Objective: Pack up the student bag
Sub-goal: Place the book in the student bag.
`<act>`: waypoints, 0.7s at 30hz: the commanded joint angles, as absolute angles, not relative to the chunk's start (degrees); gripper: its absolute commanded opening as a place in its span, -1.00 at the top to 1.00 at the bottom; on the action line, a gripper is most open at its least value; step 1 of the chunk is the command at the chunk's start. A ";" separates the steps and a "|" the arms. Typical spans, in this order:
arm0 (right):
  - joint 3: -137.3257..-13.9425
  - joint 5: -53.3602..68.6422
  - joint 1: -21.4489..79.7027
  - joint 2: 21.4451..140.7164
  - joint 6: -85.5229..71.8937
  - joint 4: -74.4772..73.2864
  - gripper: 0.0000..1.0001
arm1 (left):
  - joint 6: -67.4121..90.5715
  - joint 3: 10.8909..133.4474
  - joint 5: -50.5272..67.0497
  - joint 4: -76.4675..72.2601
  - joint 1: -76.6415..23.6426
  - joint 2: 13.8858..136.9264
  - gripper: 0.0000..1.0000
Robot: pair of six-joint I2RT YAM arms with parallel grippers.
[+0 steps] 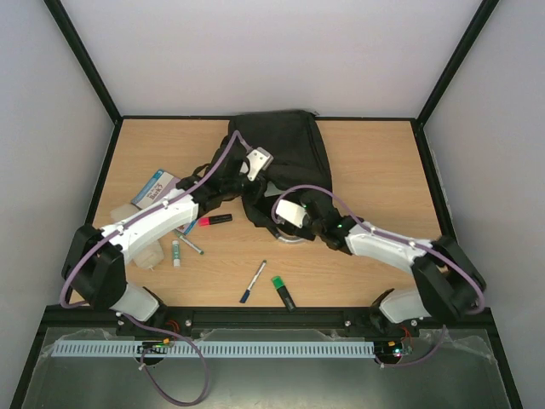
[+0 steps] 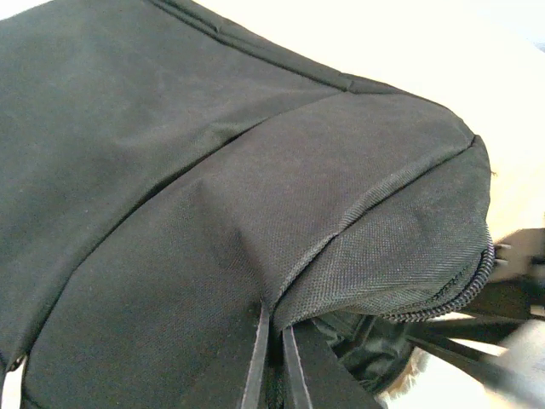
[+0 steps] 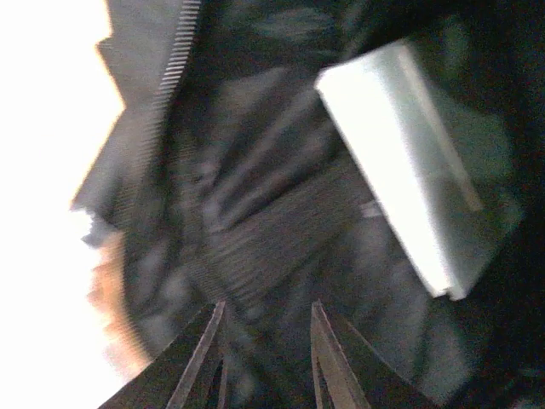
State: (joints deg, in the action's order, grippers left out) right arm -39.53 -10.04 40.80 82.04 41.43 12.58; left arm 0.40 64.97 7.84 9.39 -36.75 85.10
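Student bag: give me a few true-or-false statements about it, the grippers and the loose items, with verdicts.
1. The left gripper is shut on fabric of the student bag. True.
2. The green marker lies inside the bag. False: it lies on the table, near the arm bases.
3. The right gripper is at the bag's opening with its fingers apart. True.
4. The red highlighter lies to the right of the bag. False: it lies to the left.

My left arm (image 1: 153, 220) and right arm (image 1: 385, 244) reach forward and inward; left gripper (image 2: 274, 328) pinches the student bag (image 2: 213, 170), right gripper (image 3: 264, 311) stands partly open.
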 commanded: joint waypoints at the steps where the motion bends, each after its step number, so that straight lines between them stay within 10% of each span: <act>1: -37.68 5.00 40.90 72.72 33.76 -12.26 0.46 | 0.26 67.58 9.65 9.82 -37.34 87.85 0.95; 12: -42.67 13.76 23.48 57.95 17.37 -15.74 0.50 | 6.50 61.66 13.21 11.22 -39.90 93.29 0.73; 16: -45.22 13.37 20.67 63.03 13.06 -11.28 0.16 | 8.33 59.01 12.54 10.64 -41.47 95.10 0.56; 20: -53.82 14.47 19.64 69.54 10.54 -15.72 0.00 | 9.68 58.97 12.11 11.92 -43.75 93.84 -0.01; 21: -55.69 15.55 19.46 70.20 9.37 -16.70 -0.04 | 9.44 59.63 11.82 12.86 -44.34 92.59 -0.65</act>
State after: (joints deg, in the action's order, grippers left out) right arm -47.92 11.94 20.43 67.11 14.94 -13.02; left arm 8.19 58.74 11.90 11.77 -42.19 95.15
